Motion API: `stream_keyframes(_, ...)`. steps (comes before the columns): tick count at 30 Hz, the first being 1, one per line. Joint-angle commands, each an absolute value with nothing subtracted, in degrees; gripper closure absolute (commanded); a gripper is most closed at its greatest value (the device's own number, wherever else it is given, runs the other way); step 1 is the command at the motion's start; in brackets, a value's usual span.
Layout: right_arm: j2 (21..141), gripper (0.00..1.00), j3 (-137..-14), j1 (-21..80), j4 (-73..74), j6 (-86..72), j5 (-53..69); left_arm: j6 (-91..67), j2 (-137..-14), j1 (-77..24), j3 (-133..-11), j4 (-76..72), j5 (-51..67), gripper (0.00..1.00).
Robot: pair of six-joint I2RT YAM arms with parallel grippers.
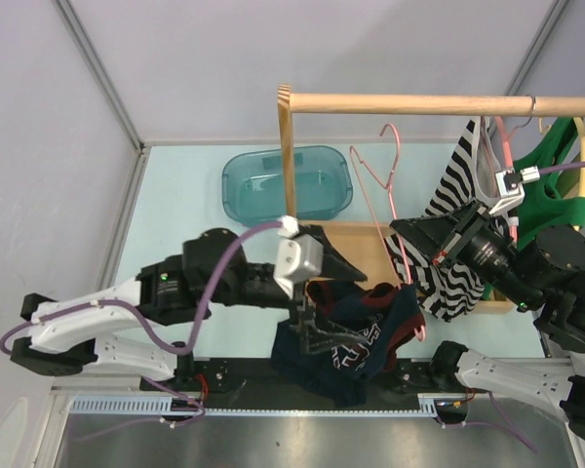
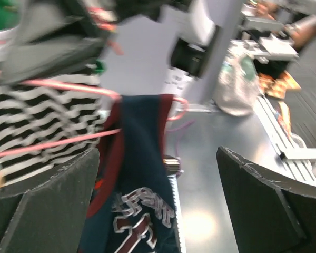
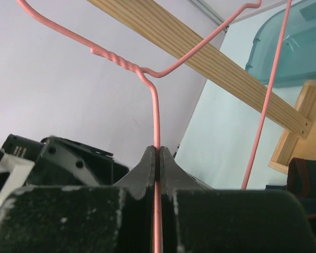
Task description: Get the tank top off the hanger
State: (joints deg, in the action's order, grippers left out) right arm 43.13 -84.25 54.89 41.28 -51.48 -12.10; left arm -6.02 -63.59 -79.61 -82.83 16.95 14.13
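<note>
The left gripper (image 2: 158,205), fingers apart, faces the navy tank top (image 1: 356,336) sagging over the table's near edge; it should close on loose cloth and draw it down off the pink wire hanger (image 3: 156,113), which the right gripper (image 3: 158,158) pinches steady.

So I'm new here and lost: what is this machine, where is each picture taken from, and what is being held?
Two robot arms sit at a table's near edge. The overhead picture looks down on both; the other two come from cameras on each wrist. The right gripper is shut on a pink wire hanger. A navy tank top hangs partly off it. The left gripper is open, its fingers either side of the top. Behind stand a wooden rack, a striped garment, a green garment and a teal bin.
</note>
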Motion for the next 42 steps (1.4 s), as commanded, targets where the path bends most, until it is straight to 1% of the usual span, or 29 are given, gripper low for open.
stream_keyframes(1,42.89,1.0,-85.17,54.67,35.86,-52.73,-11.6,-2.72,-68.36,-83.75,-83.32,13.18,16.61,0.01)
stream_keyframes(4,42.54,1.0,-84.29,54.67,34.89,-52.91,-11.08,-3.25,-71.35,-85.07,-83.93,13.44,13.02,0.04)
stream_keyframes(5,42.54,1.0,-84.11,54.75,34.72,-53.0,-11.07,-3.43,-72.24,-85.25,-84.2,13.71,10.05,0.05)
stream_keyframes(6,42.37,1.0,-84.02,54.67,34.63,-53.09,-11.07,-4.21,-72.86,-85.34,-85.07,14.23,8.63,0.09)
stream_keyframes(8,42.19,1.0,-84.02,54.67,34.45,-53.09,-11.25,-5.01,-75.05,-85.34,-86.39,16.25,4.69,0.12)
stream_keyframes(9,42.01,1.0,-84.02,54.75,34.63,-53.17,-11.34,-5.88,-75.49,-85.34,-86.66,16.69,3.44,0.16)
stream_keyframes(11,41.84,1.0,-84.02,54.67,34.54,-53.09,-11.95,-6.5,-75.94,-85.34,-86.4,17.31,1.59,0.21)
stream_keyframes(12,41.84,1.0,-84.11,54.75,34.63,-53.09,-12.21,-7.03,-75.85,-85.43,-86.14,17.23,0.54,0.3)
stream_keyframes(15,41.75,1.0,-83.94,54.67,34.46,-53.0,-12.57,-7.99,-74.97,-85.34,-85.08,16.79,0.09,0.44)
stream_keyframes(17,41.75,1.0,-83.85,54.67,34.02,-53.26,-12.66,-8.61,-74.8,-85.34,-84.73,16.79,-1.85,0.48)
stream_keyframes(18,41.75,1.0,-83.76,54.67,33.67,-53.35,-12.66,-8.79,-74.79,-85.34,-84.73,16.79,-1.76,0.52)
stream_keyframes(20,41.75,1.0,-83.5,54.67,33.14,-53.79,-12.92,-9.4,-75.06,-85.43,-84.55,16.61,-1.23,0.54)
stream_keyframes(22,41.84,1.0,-83.32,54.67,32.52,-53.88,-13.27,-9.75,-75.41,-85.34,-84.55,16.61,-0.88,0.59)
stream_keyframes(23,41.84,1.0,-83.23,54.67,32.0,-54.22,-13.71,-10.1,-75.41,-85.34,-84.29,16.52,-0.88,0.64)
stream_keyframes(25,42.19,1.0,-82.97,54.67,31.55,-54.4,-14.06,-10.46,-75.15,-85.34,-83.85,16.17,-0.62,0.69)
stream_keyframes(26,42.19,1.0,-82.97,54.67,31.47,-55.01,-14.24,-10.46,-74.89,-85.34,-83.85,16.17,-0.62,0.8)
stream_keyframes(27,42.27,1.0,-82.71,54.75,31.29,-55.28,-14.85,-10.55,-74.27,-85.34,-83.76,16.17,-0.62,0.86)
stream_keyframes(28,42.28,1.0,-82.18,54.76,31.2,-55.63,-15.2,-10.46,-73.75,-85.34,-83.85,16.17,-0.53,0.9)
stream_keyframes(29,42.28,1.0,-82.0,54.67,31.03,-56.16,-15.81,-10.37,-73.04,-85.34,-83.85,16.17,1.3,1.0)
stream_keyframes(37,42.63,1.0,-81.56,54.75,30.85,-55.81,-20.3,-10.63,-64.88,-85.34,-83.59,14.07,13.17,1.0)
stream_keyframes(42,44.12,1.0,-81.04,54.75,29.53,-54.67,-21.71,-11.42,-63.19,-85.34,-81.39,10.55,19.42,1.0)
